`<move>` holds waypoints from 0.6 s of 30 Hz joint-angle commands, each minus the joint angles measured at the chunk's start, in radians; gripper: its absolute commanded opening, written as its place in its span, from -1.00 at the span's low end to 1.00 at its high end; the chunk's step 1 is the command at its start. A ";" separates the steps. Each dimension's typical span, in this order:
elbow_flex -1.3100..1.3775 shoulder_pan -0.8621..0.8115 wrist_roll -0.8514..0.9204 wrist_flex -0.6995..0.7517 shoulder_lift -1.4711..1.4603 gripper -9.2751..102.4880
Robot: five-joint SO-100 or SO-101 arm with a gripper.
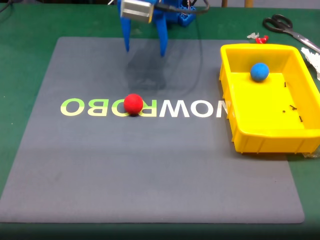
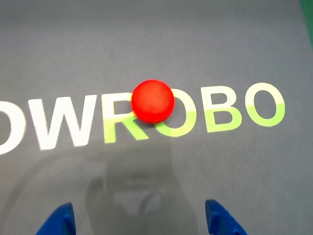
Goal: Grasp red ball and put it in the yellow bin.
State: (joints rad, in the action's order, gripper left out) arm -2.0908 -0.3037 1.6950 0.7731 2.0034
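Gripper (image 1: 144, 50) wide, empty, hanging above the mat (image 1: 150, 165). Red ball (image 1: 133, 104) on the lettering, apart. Blue ball (image 1: 259, 72) apparently resting in bin (image 1: 265, 137).

Your red ball (image 1: 133, 104) sits mid-mat on the lettering; yellow bin (image 1: 240, 107) lies well right, upright, open-topped.

Grey lettered mat (image 1: 150, 170), blue ball (image 1: 259, 72), scissors (image 1: 287, 28) on green table (image 1: 30, 30).
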 commanded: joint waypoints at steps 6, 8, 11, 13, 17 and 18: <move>0.227 -0.017 -0.008 -0.048 -0.232 -0.30; 0.273 -0.017 -0.009 -0.049 -0.287 -0.30; 0.330 -0.020 -0.009 -0.049 -0.359 -0.30; 0.364 -0.020 -0.008 -0.049 -0.403 -0.30; 0.416 -0.020 -0.005 -0.049 -0.472 -0.30; 0.430 -0.021 -0.005 -0.049 -0.489 -0.30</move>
State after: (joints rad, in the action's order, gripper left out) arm -1.7487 -0.3099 1.6950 0.7501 1.5202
